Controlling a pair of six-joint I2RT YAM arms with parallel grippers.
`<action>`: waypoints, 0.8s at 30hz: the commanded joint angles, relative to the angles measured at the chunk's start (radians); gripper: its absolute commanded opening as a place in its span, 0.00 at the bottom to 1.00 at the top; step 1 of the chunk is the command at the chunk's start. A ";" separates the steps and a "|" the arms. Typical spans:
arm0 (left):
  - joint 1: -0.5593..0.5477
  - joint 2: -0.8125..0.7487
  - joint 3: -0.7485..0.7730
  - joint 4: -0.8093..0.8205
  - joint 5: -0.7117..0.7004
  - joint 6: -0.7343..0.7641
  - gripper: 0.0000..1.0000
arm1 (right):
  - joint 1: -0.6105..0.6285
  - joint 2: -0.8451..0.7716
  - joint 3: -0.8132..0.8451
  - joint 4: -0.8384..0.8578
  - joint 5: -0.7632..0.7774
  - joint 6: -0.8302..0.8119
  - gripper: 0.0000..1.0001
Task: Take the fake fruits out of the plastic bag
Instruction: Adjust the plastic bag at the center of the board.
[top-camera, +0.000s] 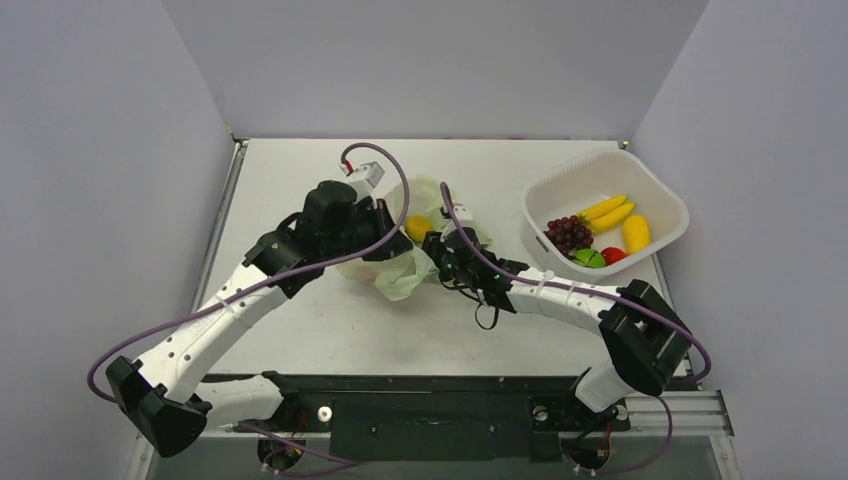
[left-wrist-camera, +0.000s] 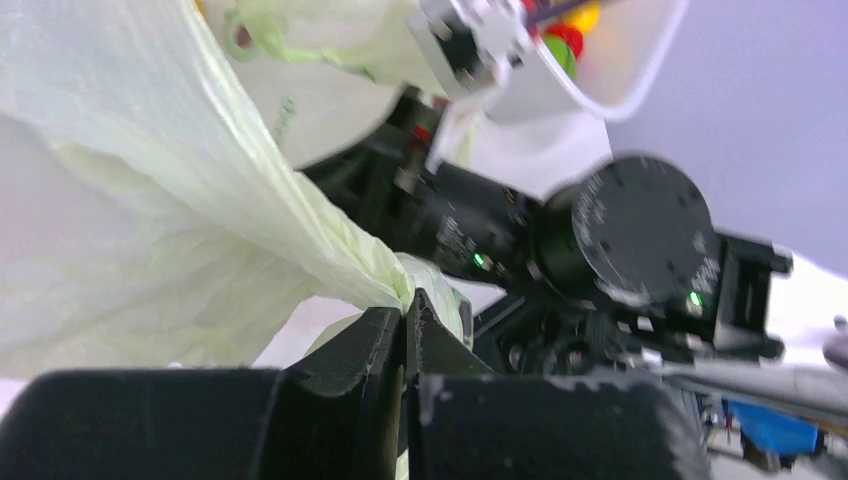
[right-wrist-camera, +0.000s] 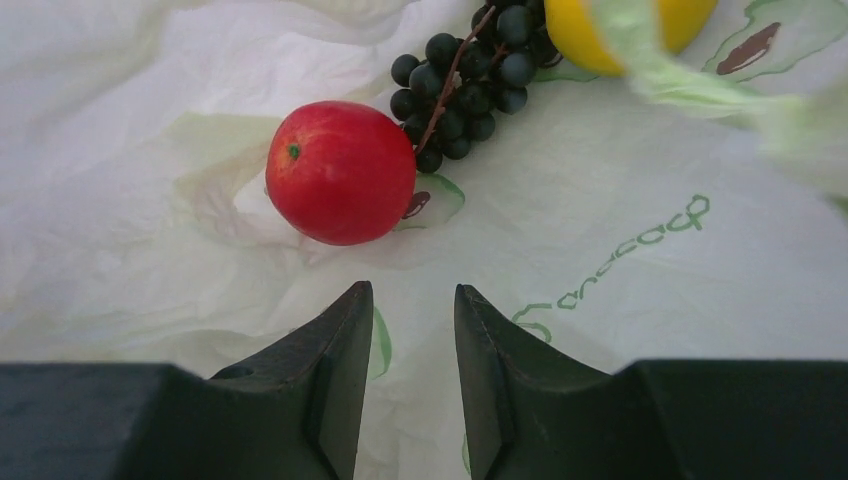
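Plastic bag (top-camera: 400, 275) lies crumpled on the tabletop (top-camera: 290, 170) in the top view, pale green and translucent, with both arms meeting over it. The left hand (top-camera: 383, 243) reaches the bag's left side and the right hand (top-camera: 437, 255) comes in from the bag's right. A yellow fruit (top-camera: 418, 228) shows at the bag's far side, between the two wrists. Well to the right of the bag sits a white basket (top-camera: 640, 185) holding bananas (top-camera: 608, 210) and other toy fruit.

From the left wrist, the left hand (left-wrist-camera: 408, 300) is clamped tight on a pinched fold of the plastic bag (left-wrist-camera: 150, 200), whose film stretches up and away to the left. The right arm (left-wrist-camera: 620, 235) sits just past the fold, dark and blurred, and the basket (left-wrist-camera: 650, 70) shows beyond the bag at the top.

From the right wrist, the right hand (right-wrist-camera: 412, 295) hovers over the plastic bag (right-wrist-camera: 650, 330) with its fingers a narrow gap apart and nothing between them. A red fruit (right-wrist-camera: 340, 172) rests on the bag's film just ahead of the left finger, not touched by it. A dark grape bunch (right-wrist-camera: 465, 70) lies against the red fruit's far right side, and the yellow fruit (right-wrist-camera: 585, 35) sits past the grapes, partly veiled by a fold of the bag.
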 joint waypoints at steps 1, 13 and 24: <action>-0.079 -0.056 -0.010 0.001 -0.012 0.040 0.00 | -0.001 -0.016 0.001 0.067 -0.014 0.007 0.32; -0.079 -0.521 -0.559 -0.107 -0.168 -0.135 0.00 | 0.035 0.046 0.016 0.087 0.002 -0.048 0.36; -0.079 -0.521 -0.620 -0.105 -0.146 -0.147 0.00 | 0.112 0.159 0.058 0.184 0.096 -0.082 0.49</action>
